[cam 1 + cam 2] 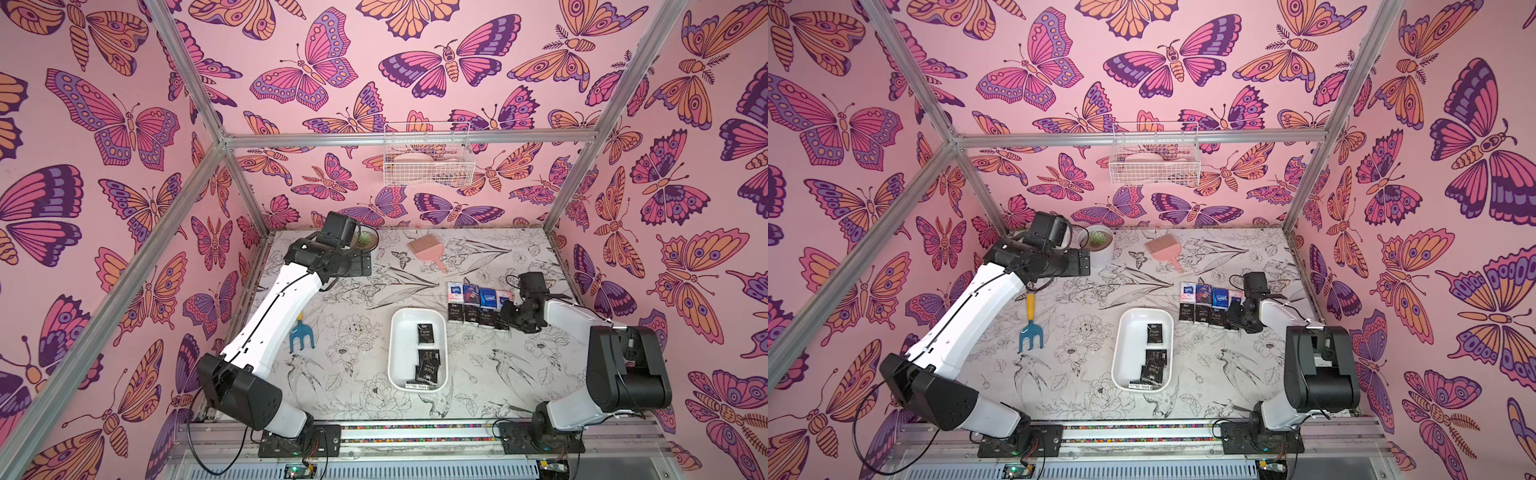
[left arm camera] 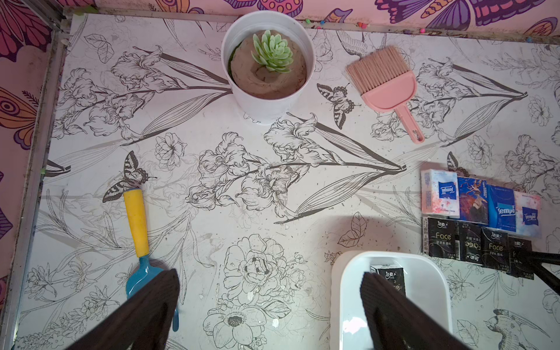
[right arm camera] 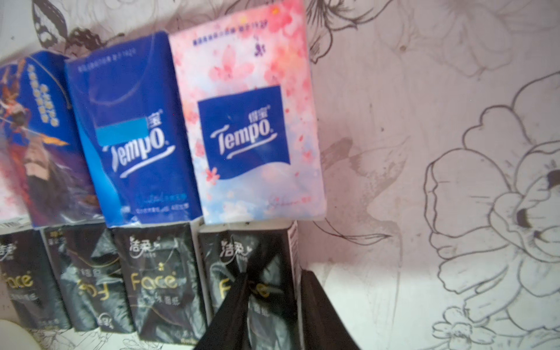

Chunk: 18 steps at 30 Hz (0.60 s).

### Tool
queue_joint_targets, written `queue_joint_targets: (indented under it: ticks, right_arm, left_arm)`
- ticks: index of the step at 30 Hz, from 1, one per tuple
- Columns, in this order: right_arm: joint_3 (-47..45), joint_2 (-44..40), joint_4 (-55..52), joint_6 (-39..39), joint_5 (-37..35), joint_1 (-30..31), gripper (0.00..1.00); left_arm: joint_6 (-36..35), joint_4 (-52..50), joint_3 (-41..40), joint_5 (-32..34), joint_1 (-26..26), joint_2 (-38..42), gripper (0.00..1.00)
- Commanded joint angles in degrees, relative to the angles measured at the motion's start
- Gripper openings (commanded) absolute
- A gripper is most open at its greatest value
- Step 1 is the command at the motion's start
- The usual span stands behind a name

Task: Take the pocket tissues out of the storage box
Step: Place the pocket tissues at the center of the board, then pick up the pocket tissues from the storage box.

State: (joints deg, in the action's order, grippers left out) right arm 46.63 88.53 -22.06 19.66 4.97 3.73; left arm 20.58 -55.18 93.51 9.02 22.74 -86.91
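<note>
The storage box is a shallow white tray at mid-table. One black pocket tissue packet lies at its far end, and a small pile of black packets at its near end. To its right, on the table, lie a row of blue and pink-white packets and a row of black "Face" packets. My right gripper is shut on the rightmost black packet, one finger over its face and the other along its right edge. My left gripper hangs open and empty above the table.
A white plant pot with a succulent stands at the back left. A pink brush lies beside it. A blue rake with a yellow handle lies at the left. A wire basket hangs on the back wall.
</note>
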Motion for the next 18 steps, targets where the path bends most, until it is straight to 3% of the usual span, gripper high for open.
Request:
queue_joint_targets:
  ticks: [1, 12, 14, 18]
  right_arm:
    - [1.09, -1.80, -0.75, -0.30, -0.39, -0.25, 0.35]
    - [3.69, -8.92, -4.28, -2.63, 3.02, 1.10, 0.46]
    - [5.01, -10.93, -4.78, -5.13, 5.53, 5.30, 0.49]
    - [8.35, -13.35, -4.20, -8.73, 5.62, 20.46, 0.56]
  left_arm:
    - [-0.63, -0.50, 0.44, 0.95, -0.59, 0.35, 1.00]
    - [-0.43, -0.47, 0.79, 0.58, -0.59, 0.21, 1.00]
    - [-0.37, -0.50, 0.79, 0.65, -0.59, -0.07, 1.00]
    - [0.07, -0.54, 0.79, 0.15, -0.52, -0.90, 1.00]
